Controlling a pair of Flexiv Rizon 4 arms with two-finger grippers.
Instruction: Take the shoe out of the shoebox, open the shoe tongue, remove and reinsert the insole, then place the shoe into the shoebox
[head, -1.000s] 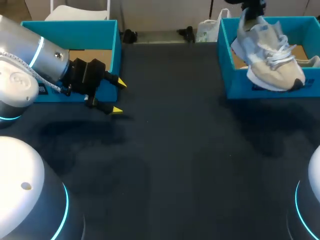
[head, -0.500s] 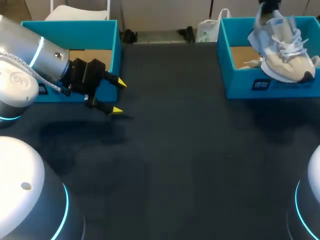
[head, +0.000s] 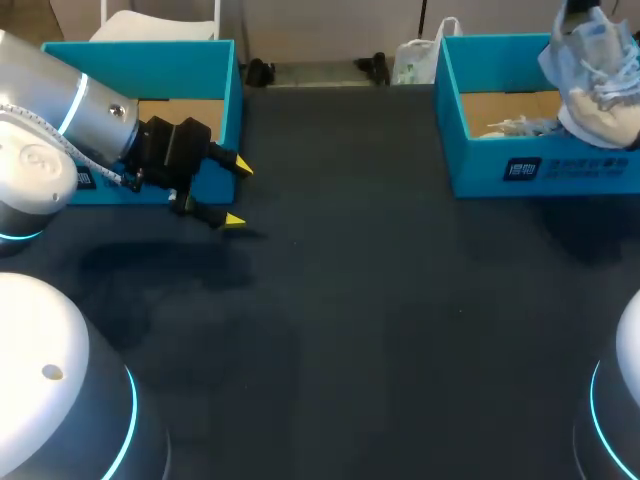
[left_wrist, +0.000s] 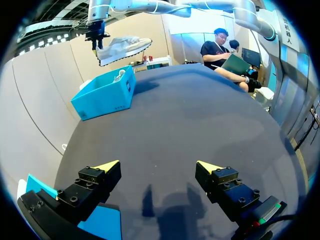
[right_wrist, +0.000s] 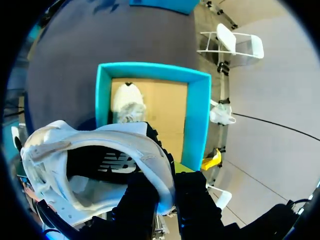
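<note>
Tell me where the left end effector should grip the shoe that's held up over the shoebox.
Probably the toe end. The right end effector pinches the shoe by its heel collar, leaving the forefoot free and narrow. Come from the middle of the table, the side of the open left end effector, fingers closing across sole and upper.

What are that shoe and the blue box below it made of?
The shoe looks like soft beige and pale grey fabric: matte, no shine, its collar edge bending. The box seems to be cardboard: teal outside, plain brown inside, thin stiff walls.
</note>
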